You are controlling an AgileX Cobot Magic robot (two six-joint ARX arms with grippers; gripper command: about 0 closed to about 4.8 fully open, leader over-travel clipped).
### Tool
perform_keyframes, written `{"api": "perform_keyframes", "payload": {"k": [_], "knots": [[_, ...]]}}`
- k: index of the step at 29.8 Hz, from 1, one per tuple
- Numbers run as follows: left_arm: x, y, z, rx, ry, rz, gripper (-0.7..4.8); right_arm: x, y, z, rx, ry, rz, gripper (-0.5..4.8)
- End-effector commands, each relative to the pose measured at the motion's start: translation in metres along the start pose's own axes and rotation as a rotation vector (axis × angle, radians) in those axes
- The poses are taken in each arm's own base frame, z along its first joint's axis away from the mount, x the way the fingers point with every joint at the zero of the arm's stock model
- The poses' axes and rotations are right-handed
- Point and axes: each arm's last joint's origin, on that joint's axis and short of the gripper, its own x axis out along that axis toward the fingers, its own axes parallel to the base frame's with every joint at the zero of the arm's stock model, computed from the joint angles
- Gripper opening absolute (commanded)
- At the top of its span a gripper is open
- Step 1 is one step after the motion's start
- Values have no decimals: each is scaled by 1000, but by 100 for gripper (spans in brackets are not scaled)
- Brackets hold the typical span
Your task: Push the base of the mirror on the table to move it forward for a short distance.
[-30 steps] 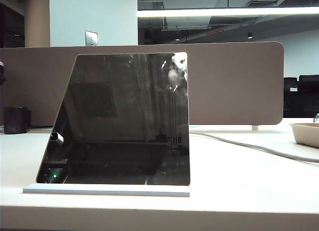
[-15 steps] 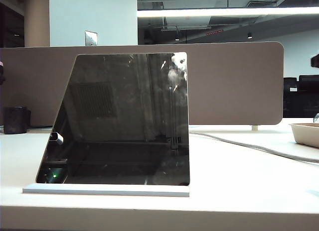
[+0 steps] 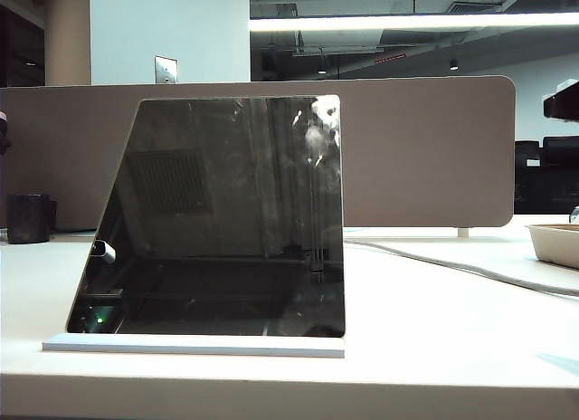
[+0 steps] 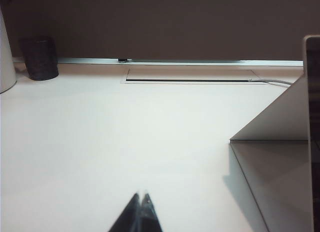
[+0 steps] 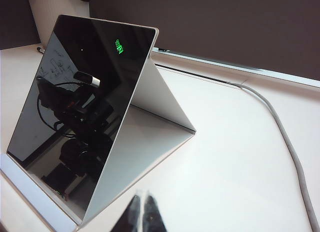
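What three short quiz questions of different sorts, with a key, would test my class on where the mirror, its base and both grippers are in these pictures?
1. True or false: the left gripper touches the base of the mirror.
2. Multiple choice: What runs across the table beside the mirror? A) a grey cable B) a red ruler C) a chain
3. Fill in: in the right wrist view, the right gripper hovers near the mirror's ____ side, its fingers together.

Key
1. False: in the left wrist view it hangs over bare table, apart from the stand.
2. A, the grey cable.
3. Open, where the white rear support shows.
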Motion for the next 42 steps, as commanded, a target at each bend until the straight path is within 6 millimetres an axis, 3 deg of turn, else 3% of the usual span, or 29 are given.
{"api": "perform_keyframes", "payload": {"k": [1,9,14,16,21,30,36,42], "knots": [[0,0,1,-3,-7,-1,-2,0,0,2,1,-18,1,22],[2,-2,5,21,38,-6,-2,0,0,2,1,-18,1,22],[10,-19,12,-206,427,-104,-2,0,0,2,1,-18,1,22],[18,-28,15,-289,525,-150,-2,0,0,2,1,-17,1,22],[31,-55,18,-300,753,-409,-2,0,0,2,1,-16,1,22],[50,-108,21,-366,980,-536,-2,0,0,2,1,-14,1,22],[62,-155,24,-326,917,-665,-2,0,0,2,1,-14,1,22],[73,-184,11,-395,965,-647,-2,0,0,1,1,-12,2,22]]}}
